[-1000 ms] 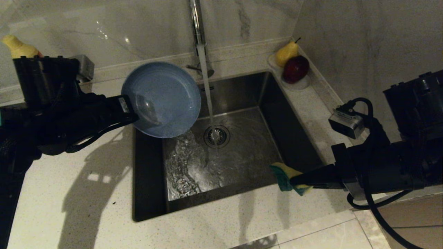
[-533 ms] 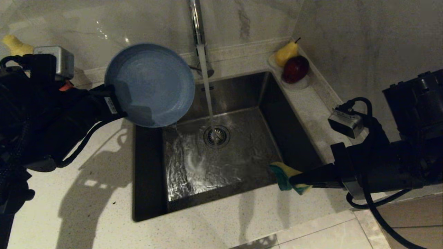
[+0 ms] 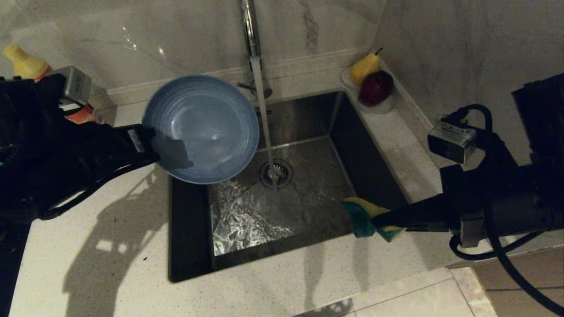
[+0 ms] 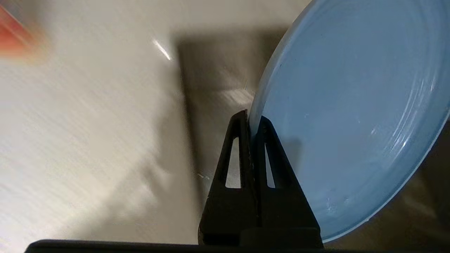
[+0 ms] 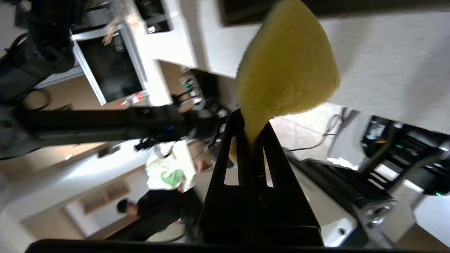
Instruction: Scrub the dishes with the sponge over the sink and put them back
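1. Plate (image 3: 207, 125): slate-blue, ridged, held in the air over the sink's (image 3: 348, 176) left rear corner, face tilted up toward me, just left of the water stream (image 3: 264, 119). I read that as keeping drips over the basin.
2. Left gripper (image 4: 252, 123): jaws clamped on the plate's rim, edge grip, so the face stays free for scrubbing.
3. Sponge (image 3: 368, 219): pinched at one end in my right gripper (image 3: 381, 222), hanging over the sink's front right edge, well apart from the plate.
4. Tap (image 3: 250, 31) is running onto the drain (image 3: 276, 172).
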